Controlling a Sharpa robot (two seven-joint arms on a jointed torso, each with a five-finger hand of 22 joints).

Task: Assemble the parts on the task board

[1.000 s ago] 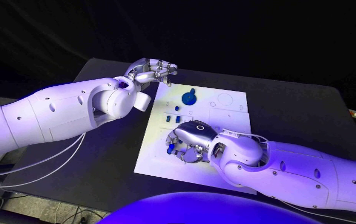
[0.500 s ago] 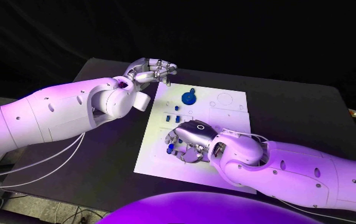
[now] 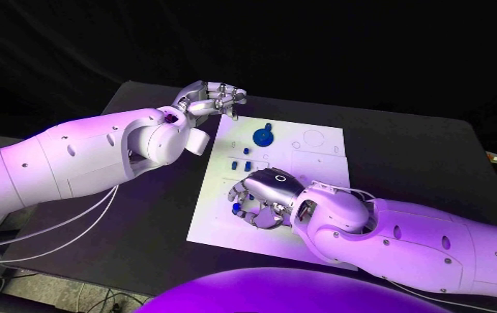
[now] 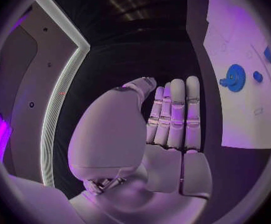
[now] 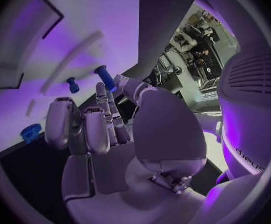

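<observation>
The black table (image 3: 414,148) carries the white task board (image 3: 311,162) at its middle, and both white arms reach in over it. The left arm (image 3: 93,159) comes across the table's left side and ends beside the board's far left corner; the right arm (image 3: 403,237) lies over the board's near right part and leaves that corner's tip showing.

The left hand (image 3: 212,100) hovers off the board's far left edge, holding nothing; in the left wrist view its fingers (image 4: 176,114) lie straight and side by side, the thumb folded in beside them. The blue gear (image 3: 264,137) lies flat on the far half of the board, near this hand but apart from it.

The right hand (image 3: 264,198) is down over the board's near left part, fingers bent in toward the surface. Whether it grips a part cannot be told. In the right wrist view one small blue peg stands on the board just beyond its fingertips (image 5: 101,89), and a further blue piece sits right at them.

More small blue parts (image 3: 241,164) sit in a cluster between the gear and the right hand.
</observation>
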